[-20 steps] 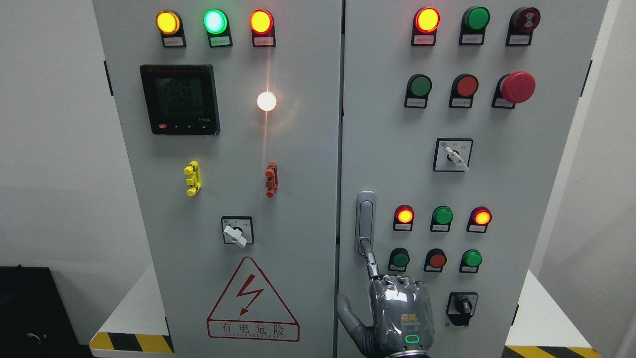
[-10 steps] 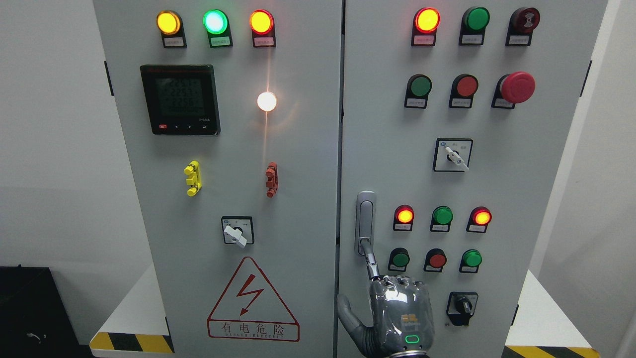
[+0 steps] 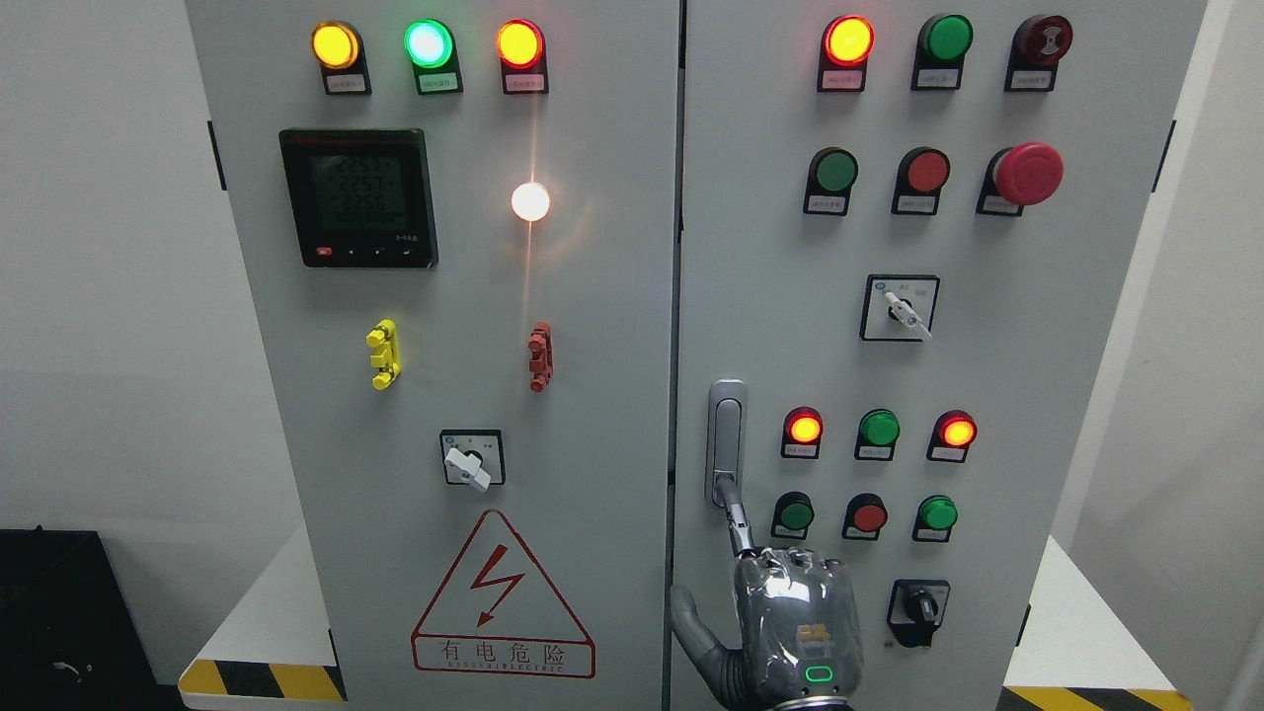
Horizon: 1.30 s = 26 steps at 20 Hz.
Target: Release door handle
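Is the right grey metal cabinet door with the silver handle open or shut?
Shut. The right grey metal cabinet door lies level with the left door, with only a thin dark seam between them, and its silver handle lies flat.

Shows a grey cabinet with two doors, both shut. On the left door: three lit lamps along the top, a dark meter, a glowing white lamp, a red-edged warning triangle low down. On the right door: rows of red and green buttons, a big red mushroom button, a silver door handle standing upright near the inner edge. Below it, the right hand, back toward the camera, index finger stretched up and touching the door handle's lower end, other fingers curled.
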Motion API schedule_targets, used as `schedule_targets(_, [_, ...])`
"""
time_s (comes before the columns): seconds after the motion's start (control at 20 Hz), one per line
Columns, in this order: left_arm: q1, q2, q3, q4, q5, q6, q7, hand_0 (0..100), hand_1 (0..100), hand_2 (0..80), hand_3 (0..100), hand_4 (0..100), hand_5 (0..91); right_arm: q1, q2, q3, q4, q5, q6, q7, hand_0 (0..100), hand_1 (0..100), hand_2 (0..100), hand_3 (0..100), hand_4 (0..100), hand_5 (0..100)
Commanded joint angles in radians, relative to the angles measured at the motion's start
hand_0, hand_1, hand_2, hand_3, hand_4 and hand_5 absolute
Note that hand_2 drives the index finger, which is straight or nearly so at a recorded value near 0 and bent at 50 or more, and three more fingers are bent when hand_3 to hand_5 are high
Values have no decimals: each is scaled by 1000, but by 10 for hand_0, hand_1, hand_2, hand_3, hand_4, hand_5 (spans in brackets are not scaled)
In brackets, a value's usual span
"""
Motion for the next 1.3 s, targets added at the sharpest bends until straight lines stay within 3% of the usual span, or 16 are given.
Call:
schedule_targets(0.0, [17,0,0,0,1,0,0,120,556,0,0,0,0,0,0,-2,4,0,4,1,383,284,141,1000,1000,1000])
schedule_targets(1.25, [17,0,0,0,-1,0,0,120,556,0,0,0,0,14,0,1,6,2,4,1,382,285,154,1000,1000,1000])
